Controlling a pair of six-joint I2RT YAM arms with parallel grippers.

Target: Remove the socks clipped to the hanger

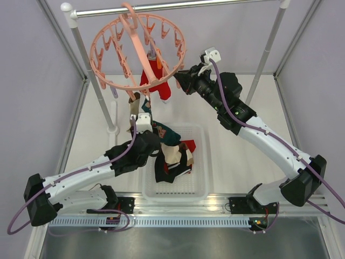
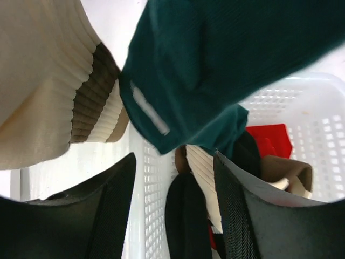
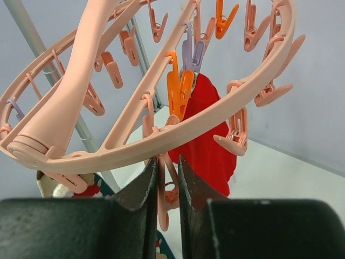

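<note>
Tech: Black fingers (image 2: 81,216) of your left gripper (image 2: 173,162) fill the bottom of the left wrist view. They stand spread apart, with nothing gripped between them.

Operator: What hangs in front of them?

Tech: You see a dark teal sock (image 2: 215,65) with a short white stripe, and beside it on the left a ribbed beige sock (image 2: 43,81) with a brown band. From these views you can tell that clips on the hanger hold both up. Below them sits the white basket (image 2: 318,118).

Operator: Where is the hanger?

Tech: Locate the hanger (image 1: 139,46) at the top of the overhead view, hooked over the metal rail (image 1: 178,5). It is a round salmon-pink ring with spokes and many small dangling clips, mostly salmon, a few orange and lilac. A red sock (image 3: 207,140) hangs under the ring from clips on a spoke.

Operator: And the right gripper?

Tech: Your right gripper (image 3: 167,181) is raised to the near rim of the ring. Its fingers are pressed almost together, pinching a salmon clip (image 3: 161,189) that dangles from the rim.

Operator: Which socks are off?

Tech: Check the basket between the arms. A loose pile (image 1: 172,162) of black, beige and red socks lies in it.
</note>
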